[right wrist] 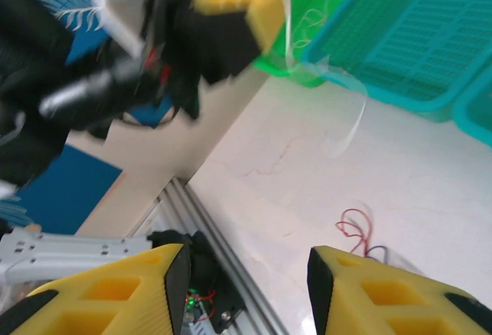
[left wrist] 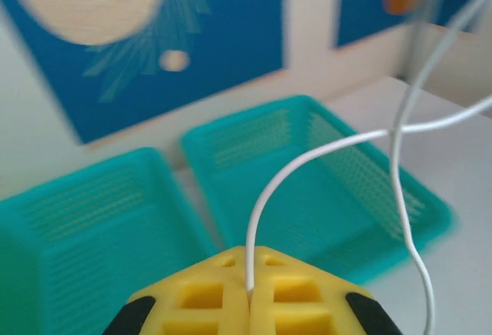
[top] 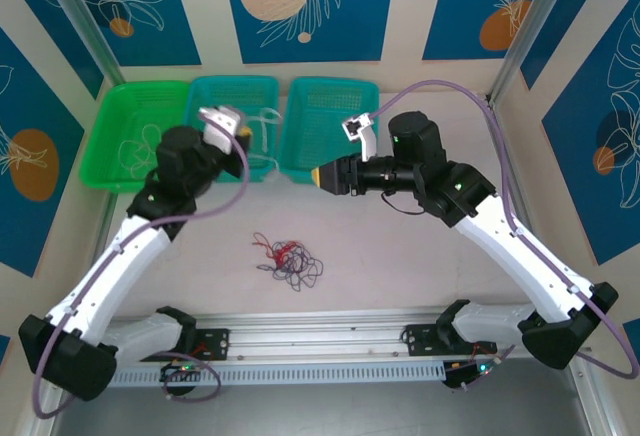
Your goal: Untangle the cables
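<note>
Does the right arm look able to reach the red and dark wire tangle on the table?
Probably yes: the right hand is open and empty, the tangle lies uncovered on the table, and the left hand, shut on a white wire, is raised clear of it.

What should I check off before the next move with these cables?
1. Grip: the left gripper is shut on the white cable: ok.
2. The right gripper is open with nothing between its fingers: ok.
3. Drop spot: in the top view the left gripper hangs over the middle teal basket, not the green one where the other white cable lies: not ok yet.
4. White cable's loose end free of everything else: cannot tell; it crosses over itself in the left wrist view.
5. All cables separated: not ok; the tangle of red and dark wires lies knotted on the table.
</note>
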